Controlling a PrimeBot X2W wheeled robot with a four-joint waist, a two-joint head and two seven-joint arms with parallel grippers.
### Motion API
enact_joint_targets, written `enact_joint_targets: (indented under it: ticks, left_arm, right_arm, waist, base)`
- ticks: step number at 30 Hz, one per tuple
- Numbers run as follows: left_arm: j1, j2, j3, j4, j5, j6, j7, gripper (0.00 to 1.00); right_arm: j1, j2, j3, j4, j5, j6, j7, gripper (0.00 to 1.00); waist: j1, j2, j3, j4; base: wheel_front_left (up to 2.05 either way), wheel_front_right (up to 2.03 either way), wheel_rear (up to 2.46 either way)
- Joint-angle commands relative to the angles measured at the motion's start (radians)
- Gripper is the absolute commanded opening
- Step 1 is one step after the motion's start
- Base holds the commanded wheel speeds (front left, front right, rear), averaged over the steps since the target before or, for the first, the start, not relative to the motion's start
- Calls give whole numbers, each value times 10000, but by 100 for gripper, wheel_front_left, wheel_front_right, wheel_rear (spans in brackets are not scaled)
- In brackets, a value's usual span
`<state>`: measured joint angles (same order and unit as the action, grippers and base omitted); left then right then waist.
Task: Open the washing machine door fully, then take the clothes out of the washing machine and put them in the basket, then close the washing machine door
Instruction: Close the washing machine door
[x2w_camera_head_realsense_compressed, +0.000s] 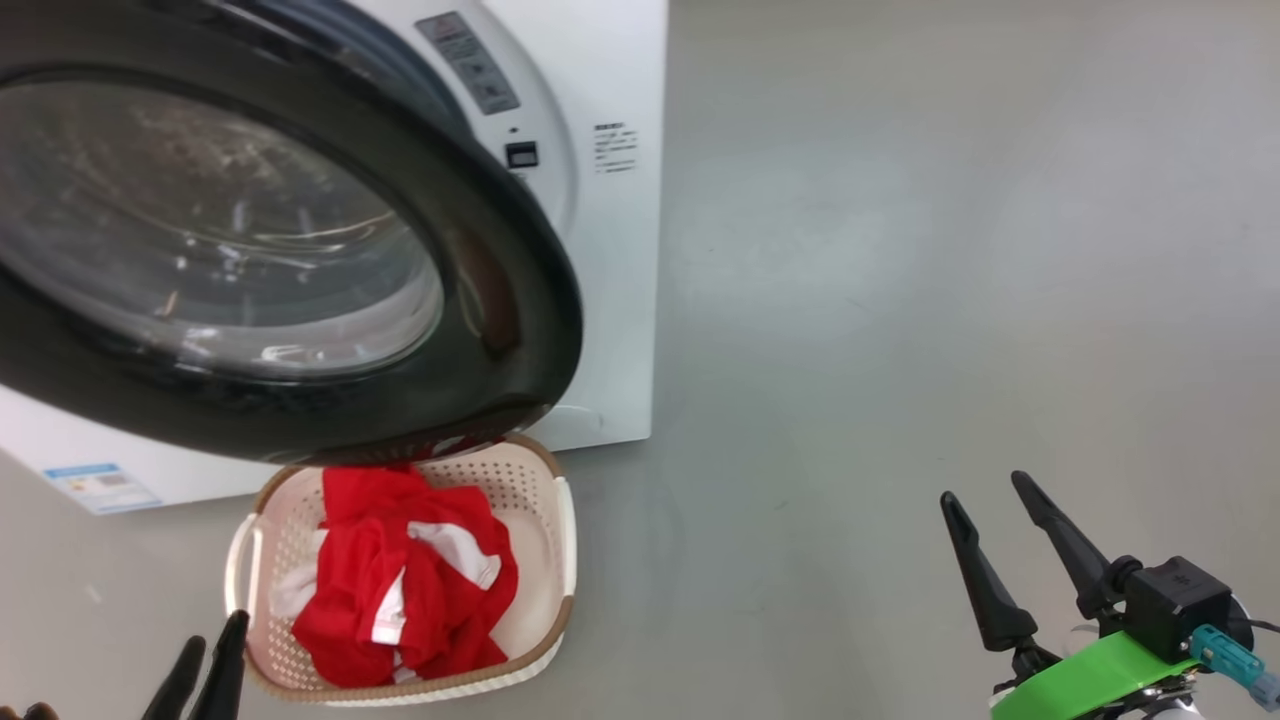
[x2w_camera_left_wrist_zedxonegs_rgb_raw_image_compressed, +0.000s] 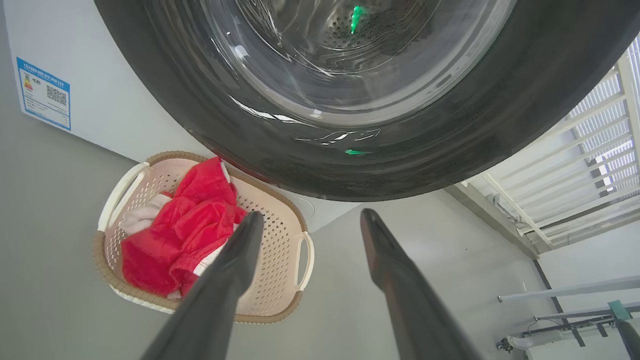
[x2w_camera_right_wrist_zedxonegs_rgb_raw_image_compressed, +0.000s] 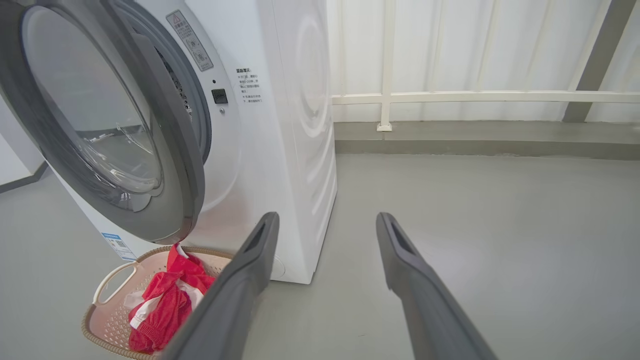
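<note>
— How's the left gripper (x2w_camera_left_wrist_zedxonegs_rgb_raw_image_compressed: 311, 217)?
— Near left, fingers spread wide, gripping nothing, touching nothing.
— And the clothes (x2w_camera_head_realsense_compressed: 400, 580)?
— Heaped in the basket (x2w_camera_head_realsense_compressed: 560, 520), just right of that gripper, under the washing machine door (x2w_camera_head_realsense_compressed: 500, 250), which stands open from the washing machine (x2w_camera_head_realsense_compressed: 620, 250).
— The right gripper (x2w_camera_head_realsense_compressed: 985, 490)?
— Near right, over the floor (x2w_camera_head_realsense_compressed: 900, 300). Fingers parted, empty.

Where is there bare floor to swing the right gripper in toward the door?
Widest free patch: the grey floor right of the washing machine and the basket, ahead of the right gripper. Crowded: under the washing machine door, which overhangs the basket heaped with clothes, left gripper beside it.
</note>
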<state>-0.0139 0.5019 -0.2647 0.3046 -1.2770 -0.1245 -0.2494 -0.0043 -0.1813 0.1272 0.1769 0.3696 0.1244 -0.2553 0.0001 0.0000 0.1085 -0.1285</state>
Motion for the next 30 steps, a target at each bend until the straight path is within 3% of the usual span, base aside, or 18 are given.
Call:
enact_joint_targets:
  ticks: [1, 16, 21, 30]
  left_arm:
    - [-72, 175, 626, -105, 470, -61, -120, 100]
    - [1111, -2334, 3683, -1359, 7020, -61, -123, 100]
    - [1366, -2986, 4288, -1781, 8186, -61, -123, 100]
    - [1893, -3588, 4741, -2397, 9527, -61, -123, 100]
  right_arm:
    - [-52, -87, 103, -274, 9, 63, -65, 100]
    - [10, -39, -129, -322, 80, 63, -65, 100]
    - [94, -67, -176, -302, 132, 63, -65, 100]
    - [311, -165, -257, -294, 217, 63, -65, 100]
  waist:
    - [-1, 0, -67, -172]
    - [-1, 0, -340, -155]
    - [-1, 0, -543, -60]
    - [-1, 0, -877, -9]
  base:
    - [0, 0, 0]
    - [0, 0, 0]
    - [0, 0, 0]
    - [0, 0, 0]
